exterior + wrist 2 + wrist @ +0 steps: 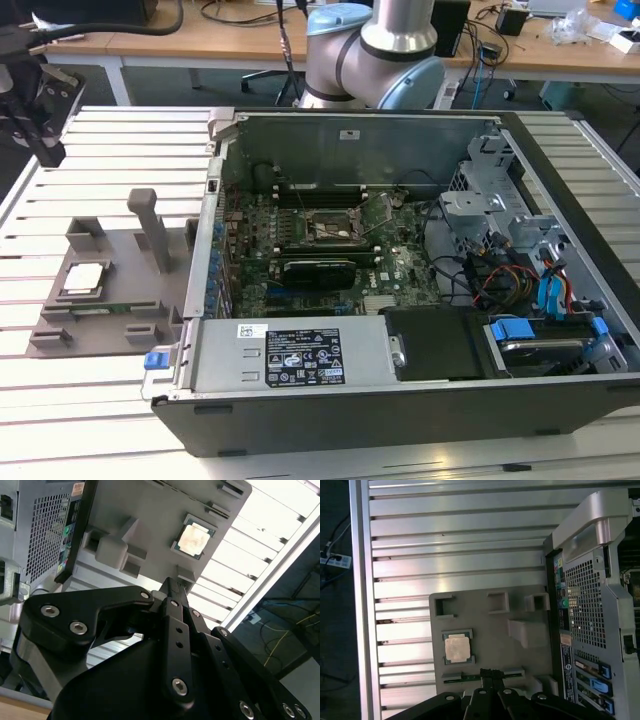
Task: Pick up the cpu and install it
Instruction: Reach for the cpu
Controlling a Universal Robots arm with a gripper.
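A slatted metal worktop [100, 400] is stretching across the exterior view. An open computer case [300, 420] is lying on its side across most of it, exposing the motherboard, with the dark socket frame [335, 228] sitting near the board's middle. The arm [385, 50], grey with pale blue joint caps, is standing behind the case.

Just beside the case, on the exterior view's left, a flat grey fixture plate [120, 260] is resting on the slats, with raised blocks and an upright post.

The black end effector [490, 672] is hanging in the air above this plate. In both wrist views its fingers [168, 585] are pressing tip to tip, closed, and gripping nothing.

The cpu [83, 278] is lying flat in a square recess of the fixture plate, silvery top facing up, well apart from the socket frame. In both wrist views the cpu [457, 647] [192, 540] is sitting near the closed fingertips without touching them.
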